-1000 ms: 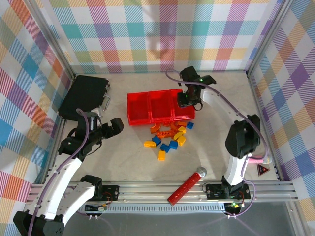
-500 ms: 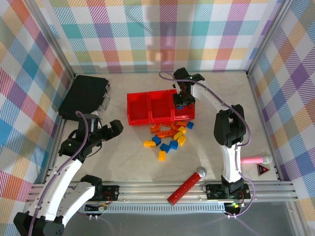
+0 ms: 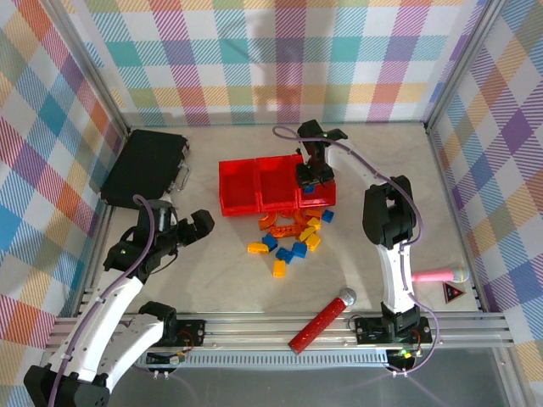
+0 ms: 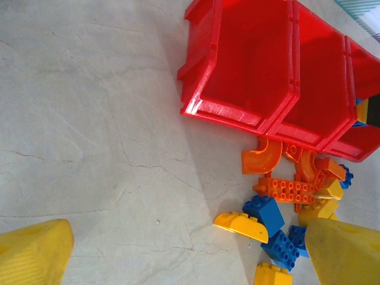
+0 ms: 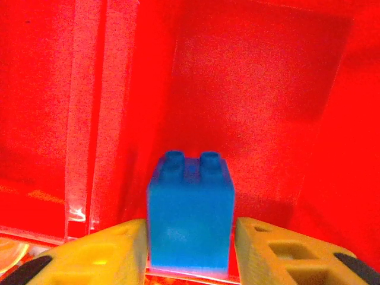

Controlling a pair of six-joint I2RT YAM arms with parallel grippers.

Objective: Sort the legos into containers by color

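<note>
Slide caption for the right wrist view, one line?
Blue lego between the right gripper's yellow fingers, low inside a red container.

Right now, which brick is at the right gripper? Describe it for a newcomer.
Find the row of three red bins at centre and take the rightmost, under the right gripper. A blue two-stud brick sits inside it between the yellow fingers; the other blue bricks lie loose in front of the bins.

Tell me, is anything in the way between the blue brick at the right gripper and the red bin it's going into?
Nothing visible is. The blue brick sits between the fingers of the right gripper, down inside the rightmost red bin, with bare red wall behind it. Whether it touches the bin's floor cannot be told.
</note>
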